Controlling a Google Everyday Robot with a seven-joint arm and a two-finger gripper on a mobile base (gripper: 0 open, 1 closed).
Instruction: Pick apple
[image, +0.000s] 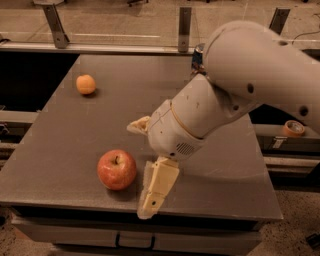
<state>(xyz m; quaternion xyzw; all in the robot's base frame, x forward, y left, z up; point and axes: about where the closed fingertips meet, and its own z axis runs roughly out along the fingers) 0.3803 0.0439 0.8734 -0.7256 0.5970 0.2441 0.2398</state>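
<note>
The red apple (116, 169) with a short dark stem sits on the grey table (75, 135) near its front edge. My gripper (145, 161) hangs low over the table just right of the apple, apart from it. It is open: one cream finger (156, 189) points down toward the front edge next to the apple, and the other finger (138, 125) shows behind and above it. The gripper holds nothing. The big white arm (240, 85) reaches in from the upper right.
A small orange fruit (85, 84) lies at the table's far left. A drink can (198, 54) at the back is mostly hidden behind the arm. A tape roll (293, 128) sits on a ledge to the right. A railing runs behind the table.
</note>
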